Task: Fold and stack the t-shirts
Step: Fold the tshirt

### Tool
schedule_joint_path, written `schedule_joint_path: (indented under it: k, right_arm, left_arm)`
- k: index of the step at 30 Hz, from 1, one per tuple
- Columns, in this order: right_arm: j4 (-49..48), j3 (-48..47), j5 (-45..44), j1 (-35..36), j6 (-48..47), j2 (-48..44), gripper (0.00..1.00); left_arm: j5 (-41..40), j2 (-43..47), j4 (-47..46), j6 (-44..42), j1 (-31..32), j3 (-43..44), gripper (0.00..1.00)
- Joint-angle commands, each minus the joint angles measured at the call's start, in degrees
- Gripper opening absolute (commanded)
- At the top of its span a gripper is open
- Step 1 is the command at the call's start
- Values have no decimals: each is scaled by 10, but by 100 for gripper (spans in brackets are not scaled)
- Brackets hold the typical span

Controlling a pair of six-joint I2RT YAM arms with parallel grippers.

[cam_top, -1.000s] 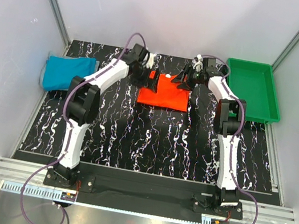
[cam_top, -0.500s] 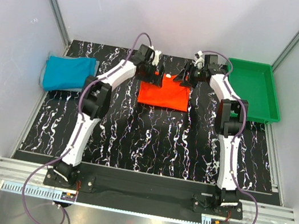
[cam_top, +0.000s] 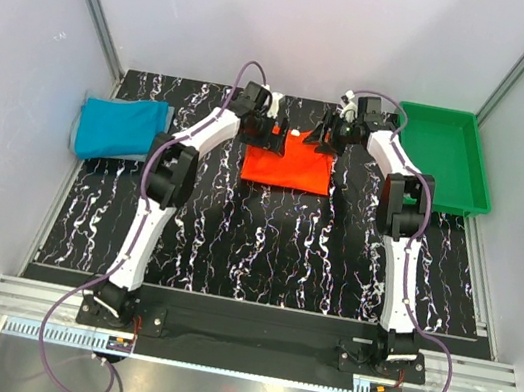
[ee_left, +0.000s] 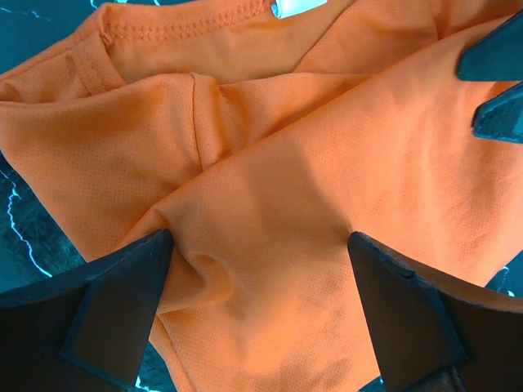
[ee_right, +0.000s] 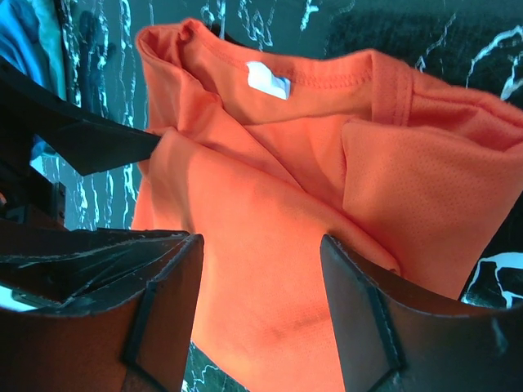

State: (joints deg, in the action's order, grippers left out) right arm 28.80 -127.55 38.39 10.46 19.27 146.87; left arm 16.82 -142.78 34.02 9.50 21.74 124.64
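Observation:
The orange-red t-shirt (cam_top: 289, 168) lies folded in a rough square at the back middle of the table. It fills the left wrist view (ee_left: 270, 163) and the right wrist view (ee_right: 286, 204), collar and white label up. My left gripper (cam_top: 275, 135) is open over the shirt's far left corner, its fingers (ee_left: 122, 302) pressed on the cloth on either side of a fold. My right gripper (cam_top: 318, 141) is open over the far right corner, its fingers (ee_right: 376, 327) straddling the cloth. The teal-blue t-shirt (cam_top: 117, 126) lies folded flat at the table's left edge.
A green plastic tray (cam_top: 444, 155) stands at the back right. The dark marbled tabletop (cam_top: 263, 247) stretches toward the arm bases. Grey walls close in the back and both sides.
My left gripper has moved right and a little forward onto the shirt's far left corner. My right gripper has barely moved. The shirt lies as before.

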Motion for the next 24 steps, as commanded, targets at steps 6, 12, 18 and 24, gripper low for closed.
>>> schedule_joint_path:
  k: [6, 12, 18, 24]
  right_arm:
    - [19, 62, -2, 8, 7, -37, 67]
    - [26, 159, 14, 11, 9, -90, 66]
    - [35, 262, 22, 13, 3, -155, 67]
    - [39, 330, 34, 13, 5, -190, 67]
  left_arm:
    - [64, 51, 23, 40, 5, -97, 96]
    - [63, 94, 32, 36, 5, -164, 96]
    - [83, 158, 32, 35, 6, -249, 96]
    - [46, 225, 26, 31, 23, -320, 99]
